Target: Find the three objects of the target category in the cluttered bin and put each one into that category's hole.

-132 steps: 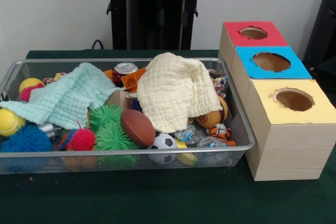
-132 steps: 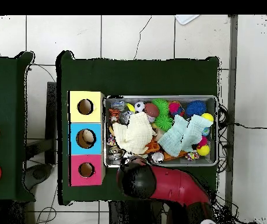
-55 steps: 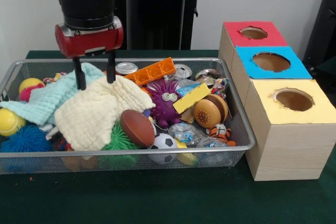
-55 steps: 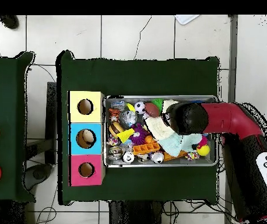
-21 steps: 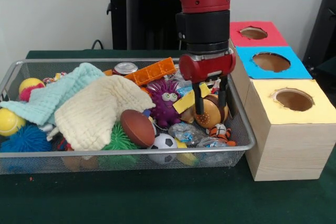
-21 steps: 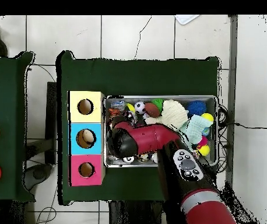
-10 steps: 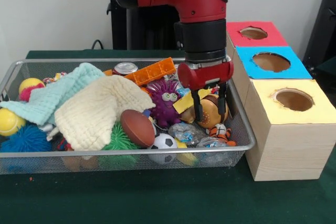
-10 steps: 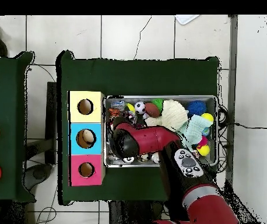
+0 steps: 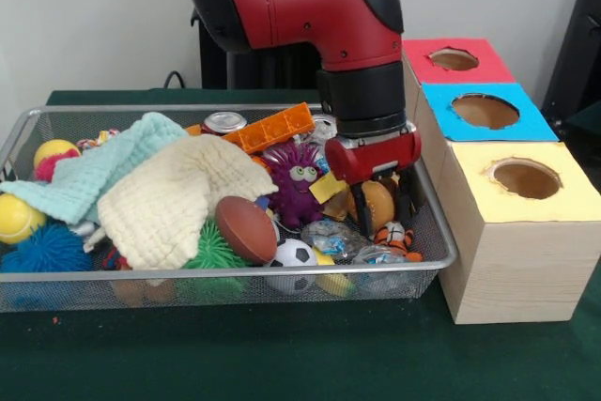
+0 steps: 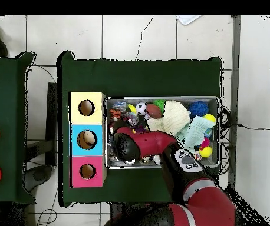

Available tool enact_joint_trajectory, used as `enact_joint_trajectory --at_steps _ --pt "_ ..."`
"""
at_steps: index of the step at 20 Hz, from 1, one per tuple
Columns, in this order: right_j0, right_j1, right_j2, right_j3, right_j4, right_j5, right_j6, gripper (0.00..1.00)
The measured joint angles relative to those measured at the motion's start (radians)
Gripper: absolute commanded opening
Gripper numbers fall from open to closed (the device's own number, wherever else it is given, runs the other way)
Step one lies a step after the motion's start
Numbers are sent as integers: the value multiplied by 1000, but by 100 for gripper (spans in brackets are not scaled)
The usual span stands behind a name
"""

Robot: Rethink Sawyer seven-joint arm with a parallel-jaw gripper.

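Observation:
In the front view my gripper (image 9: 383, 217) hangs low in the right end of the wire bin (image 9: 235, 274). It is open, with one finger on each side of a toy burger (image 9: 379, 202); I cannot tell whether the fingers touch it. A yellow block (image 9: 328, 186) and a purple monster toy (image 9: 295, 181) lie just left of it, and a small tiger toy (image 9: 395, 237) lies in front. The three boxes with holes stand right of the bin: red (image 9: 454, 59), blue (image 9: 485, 111), yellow (image 9: 526, 178). In the overhead view the arm (image 10: 126, 147) hides the gripper.
A cream cloth (image 9: 174, 196) and a mint cloth (image 9: 103, 171) cover the bin's left half. A football (image 9: 246, 228), soccer ball (image 9: 293, 255), orange brick (image 9: 272, 127), drink can (image 9: 223, 122) and spiky balls lie around them. In the overhead view the boxes (image 10: 87, 139) sit left of the bin.
Over the last second the gripper has sunk lower around the toy burger and shifted slightly right. The cloths and other toys have stayed put.

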Motion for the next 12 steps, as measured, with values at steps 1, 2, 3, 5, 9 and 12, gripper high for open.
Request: enact_joint_trajectory --at_steps 1,2,3,5,9,12 --pt "5 18 -4 0 0 -21 0 100" --pt "7 25 -8 -1 0 -30 0 100" --pt "6 47 -20 -4 0 -59 0 100" --pt "5 57 -24 -4 0 -78 0 100" --pt "0 71 -25 -3 0 -119 0 0" --pt "10 77 -30 -4 1 -133 0 0"
